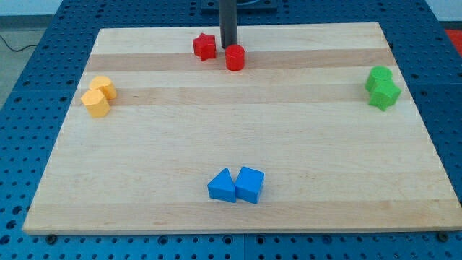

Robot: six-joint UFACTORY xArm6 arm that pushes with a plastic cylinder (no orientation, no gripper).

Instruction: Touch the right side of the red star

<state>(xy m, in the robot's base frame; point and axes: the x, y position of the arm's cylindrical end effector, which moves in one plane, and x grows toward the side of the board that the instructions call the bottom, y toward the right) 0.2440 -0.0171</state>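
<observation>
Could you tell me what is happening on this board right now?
A robot arm's dark rod stands at the view's top, my tip just right of the red star and above-left of the red cylinder. Whether it touches the star I cannot tell. Two yellow blocks sit left, two green blocks right, two blue blocks near the bottom.

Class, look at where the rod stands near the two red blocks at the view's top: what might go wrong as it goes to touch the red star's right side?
1. My tip sits between the red star and the red cylinder, so a slight drift could knock the cylinder.
2. Pressing too hard may shove the star leftward.
3. Both reds lie near the board's top edge; a skewed push could slide one off.
</observation>
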